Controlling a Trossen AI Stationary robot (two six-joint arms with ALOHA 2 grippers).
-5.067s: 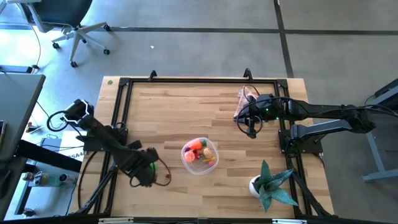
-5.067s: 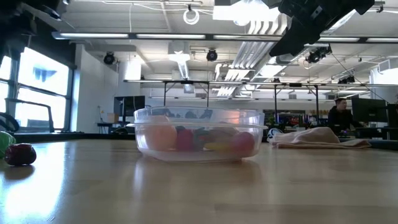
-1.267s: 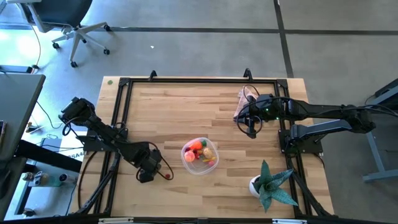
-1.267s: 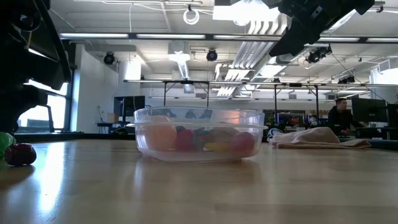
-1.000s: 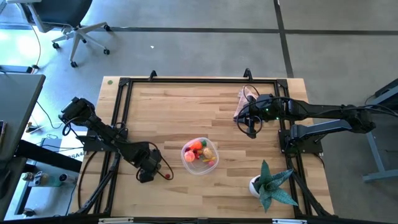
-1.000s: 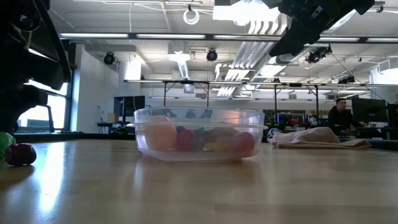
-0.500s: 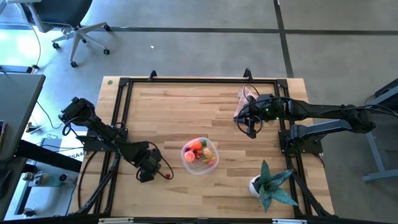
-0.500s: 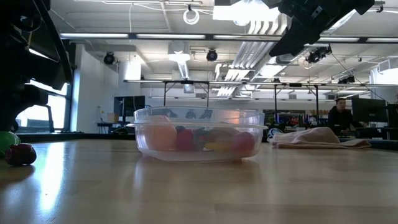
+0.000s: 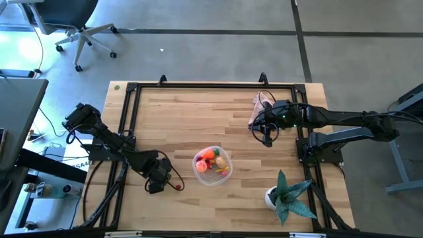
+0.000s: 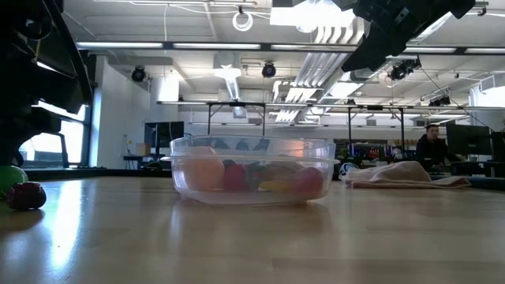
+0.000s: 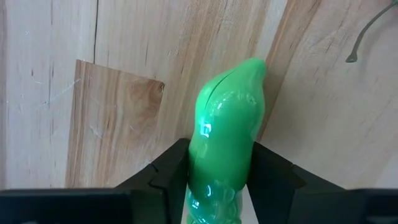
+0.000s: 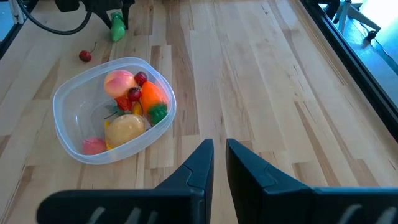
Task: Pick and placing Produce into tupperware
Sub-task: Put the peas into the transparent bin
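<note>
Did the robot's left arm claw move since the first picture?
Yes. In the high view the left gripper has shifted toward the tupperware, nearer the red berry; its jaws now close on the green pod.

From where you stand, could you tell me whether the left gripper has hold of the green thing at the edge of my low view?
Observer: Yes. In the left wrist view, the fingers of the left gripper sit against both sides of the green pod.
Operator: Thank you. And the dark red piece beside it?
Observer: That is a red berry, loose on the wood beside the left gripper, on the side toward the tupperware. Nothing touches it.
Operator: Where is the right gripper, please?
Observer: The right gripper is shut and hovers by the pink cloth near the table's right edge, well away from the tupperware.
</note>
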